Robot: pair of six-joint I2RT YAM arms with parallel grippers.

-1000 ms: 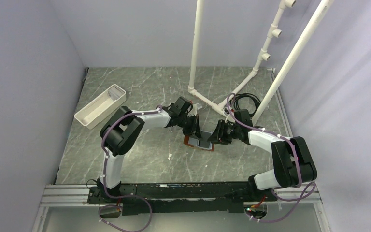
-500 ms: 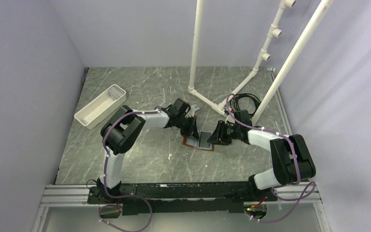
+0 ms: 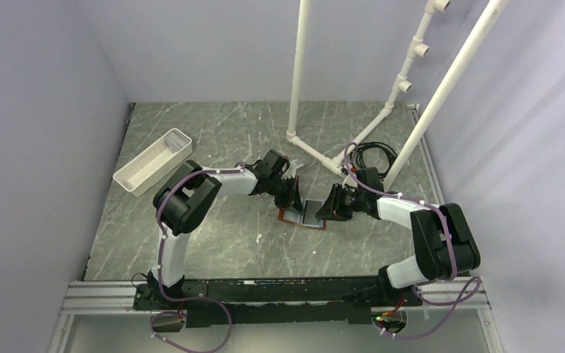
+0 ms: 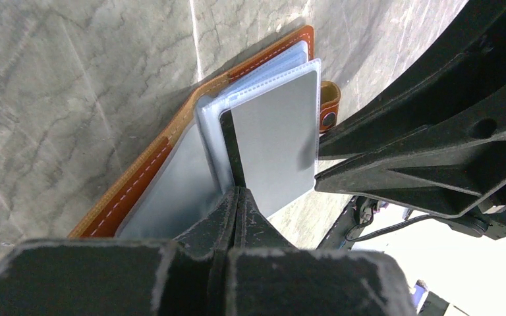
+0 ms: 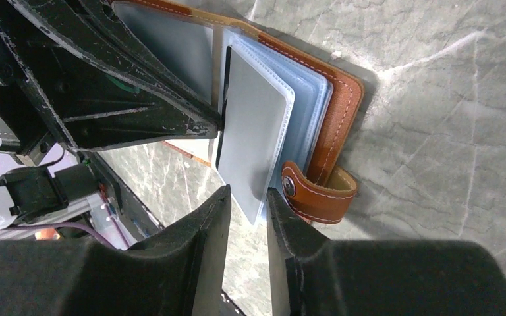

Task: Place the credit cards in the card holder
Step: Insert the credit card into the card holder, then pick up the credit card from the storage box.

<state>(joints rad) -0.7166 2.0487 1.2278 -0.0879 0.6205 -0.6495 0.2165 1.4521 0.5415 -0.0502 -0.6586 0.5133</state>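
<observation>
The brown leather card holder (image 3: 303, 216) lies open on the marble table between both grippers, with its clear sleeves fanned up (image 5: 306, 85). Its strap tab (image 5: 316, 194) curls at the right side. My left gripper (image 4: 237, 192) is shut on the edge of a grey credit card (image 4: 277, 138) that stands partly inside a sleeve. The card also shows in the right wrist view (image 5: 250, 138). My right gripper (image 5: 246, 197) is open by a narrow gap, and the lower corner of the card and sleeve reaches between its fingers (image 5: 211, 217). More grey cards are in view in the white tray.
A long white plastic tray (image 3: 153, 162) sits at the back left. White pipe legs (image 3: 316, 154) and a black coiled cable (image 3: 374, 153) stand just behind the grippers. The two arms meet closely over the holder.
Both grippers have shifted only slightly at the holder. The left gripper still pinches the card, which now sits a little further over the sleeves.
</observation>
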